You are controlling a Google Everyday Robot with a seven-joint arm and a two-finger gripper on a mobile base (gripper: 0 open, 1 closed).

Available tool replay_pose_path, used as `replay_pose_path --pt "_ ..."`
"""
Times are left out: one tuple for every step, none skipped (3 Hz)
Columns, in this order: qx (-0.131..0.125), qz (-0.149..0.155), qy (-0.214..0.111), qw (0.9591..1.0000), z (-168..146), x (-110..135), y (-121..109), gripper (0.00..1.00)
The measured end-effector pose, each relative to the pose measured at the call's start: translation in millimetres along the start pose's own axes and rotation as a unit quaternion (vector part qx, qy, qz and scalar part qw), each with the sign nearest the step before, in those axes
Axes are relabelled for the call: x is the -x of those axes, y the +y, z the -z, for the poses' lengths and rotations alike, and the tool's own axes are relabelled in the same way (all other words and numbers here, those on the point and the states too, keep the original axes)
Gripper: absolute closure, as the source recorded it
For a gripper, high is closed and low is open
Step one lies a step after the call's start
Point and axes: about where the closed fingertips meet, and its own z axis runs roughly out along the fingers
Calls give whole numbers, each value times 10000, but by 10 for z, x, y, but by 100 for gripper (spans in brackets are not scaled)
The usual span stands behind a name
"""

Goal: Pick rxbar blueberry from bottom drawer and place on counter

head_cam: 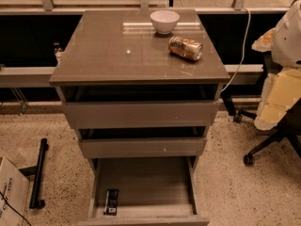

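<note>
Rxbar blueberry (111,201) lies flat in bottom drawer (146,182), front-left corner, long axis front-to-back, approx parallel w/ left wall. Drawer stands open. Gripper at right edge of frame; jaws open.

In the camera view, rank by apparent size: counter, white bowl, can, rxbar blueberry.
1. counter
2. white bowl and can, too alike to rank
3. rxbar blueberry
The gripper is in view.

counter (117,55): was glossy, smooth, mirrored light, upper centre | bottom drawer (146,182): matt grey panels, lower centre | rxbar blueberry (111,201): dark wrapper, finish was unclear | can (186,48): shiny gold metal | bowl (164,20): smooth white, looked glazed | floor (235,182): speckled, looked rough | gripper: was at right edge of frame
</note>
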Motion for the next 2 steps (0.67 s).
replay_pose_path --pt "0 0 0 10000 0 0 0 0" --pt "103 160 -323 9993 -191 179 64 0"
